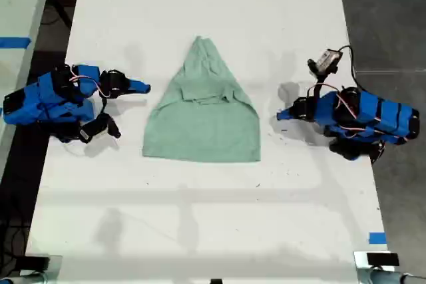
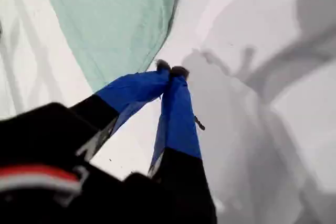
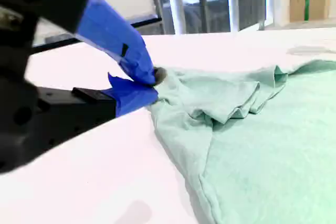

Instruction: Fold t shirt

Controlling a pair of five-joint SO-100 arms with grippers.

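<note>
A white, smooth table [image 1: 200, 224] is carrying everything.

At the exterior view's left, my second gripper [image 1: 145, 87], blue plastic with a tapered point, is lying low with its jaws pressed together on nothing. Just ahead of its tip, the t shirt [image 1: 203, 124] is lying flat mid-table. It is a small pale mint-green cloth garment, narrow at the top and widening to a straight hem.

The second wrist view is showing layered, rippled folds [image 3: 247, 103] across the soft cloth just beyond that gripper. The overhead picture is showing them plainly as a band of creases.

At the exterior view's right, my first gripper [image 1: 281, 115] is pointing at the shirt's side edge, a little apart from it. The first wrist view is showing its blue fingertips [image 2: 178, 72] meeting, empty, with a cloth corner just past them.
</note>
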